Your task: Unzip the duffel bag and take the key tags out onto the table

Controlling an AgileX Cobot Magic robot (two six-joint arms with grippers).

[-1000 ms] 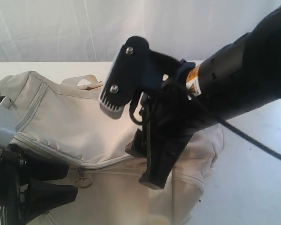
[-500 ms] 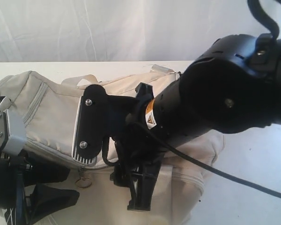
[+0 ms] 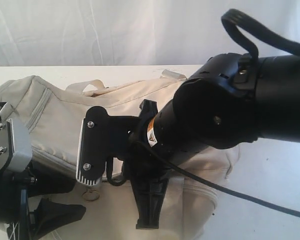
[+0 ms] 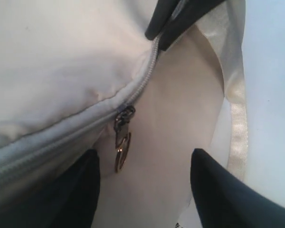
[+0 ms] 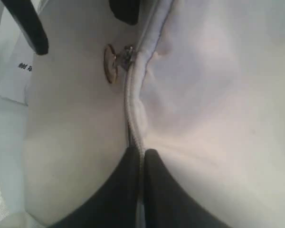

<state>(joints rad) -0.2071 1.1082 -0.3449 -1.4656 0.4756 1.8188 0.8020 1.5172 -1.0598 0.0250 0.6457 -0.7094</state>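
A white curtain (image 3: 90,30) hangs behind the white table (image 3: 270,175). The duffel bag (image 3: 55,120) lies across the table with its zip closed. No key tags show, so judge them shut inside. At the left, your left gripper (image 4: 145,164) hovers low over the bag's side with its fingers spread wide, holding nothing. The small gold zipper pull (image 4: 121,145) dangles between them, nearer one finger. Centre the gap on that pull, come down until both pads flank the ring, then close. Draw along the line of the seam rather than lifting, so the slider is less likely to jam in the soft fabric. Further right, your right gripper (image 5: 138,159) has its fingers pressed together on the grey zipper piping (image 5: 130,109) near the pull, pinning the seam. Use it as the anchor and probably pull away from it. The right arm (image 3: 230,110) reaches in from the right across the bag's middle, wrist angled down, blocking much of the exterior view.
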